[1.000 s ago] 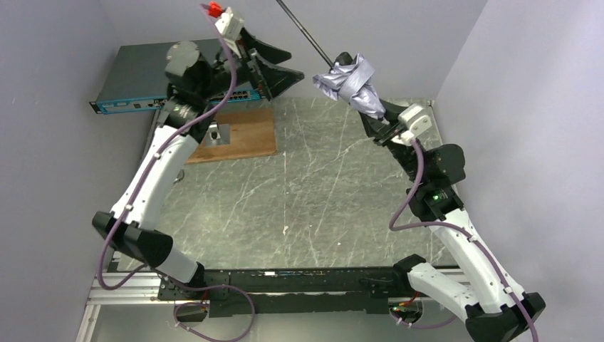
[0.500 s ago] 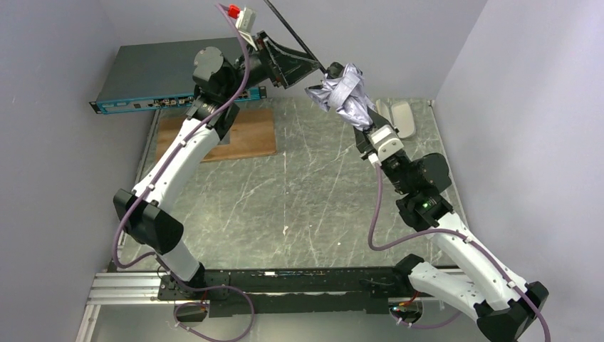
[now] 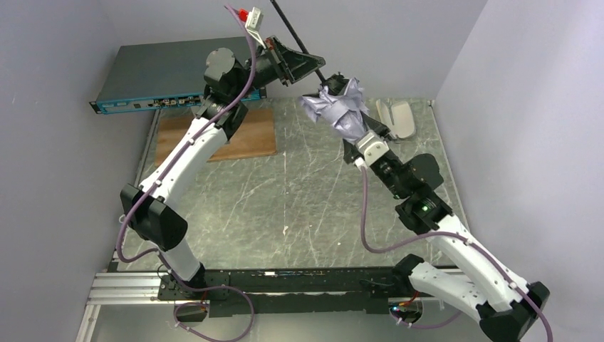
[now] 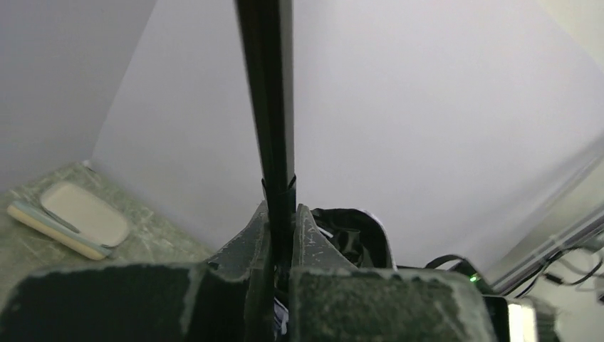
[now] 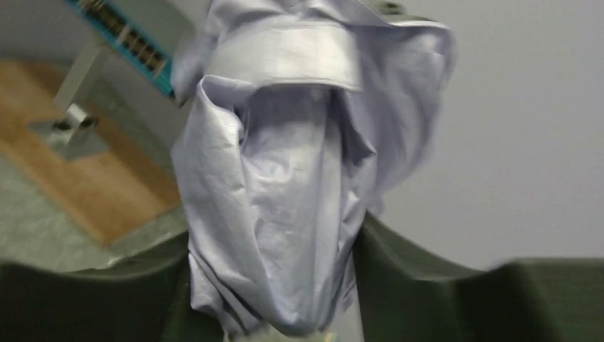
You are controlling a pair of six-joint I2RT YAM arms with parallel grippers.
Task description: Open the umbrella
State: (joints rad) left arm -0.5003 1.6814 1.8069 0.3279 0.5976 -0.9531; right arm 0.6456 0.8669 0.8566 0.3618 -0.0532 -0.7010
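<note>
- Left gripper (image 4: 279, 221) pinches the thin black shaft (image 4: 271, 107) of the umbrella (image 3: 336, 107), jaws nearly together.
- Right gripper (image 5: 274, 271) holds the bundled silvery canopy (image 5: 278, 178), jaws partway apart.

The surface (image 3: 299, 192) is grey-green and stone-patterned, veined with pale streaks. On its far left part lies a wooden board (image 3: 256, 139), with a small metal stand (image 5: 69, 132) on top of it. Just beyond the board, at the far left corner, sits a flat grey network switch (image 3: 157, 71) with a blue front. At the far right corner lies a flat cream oblong pad (image 3: 396, 117).
</note>
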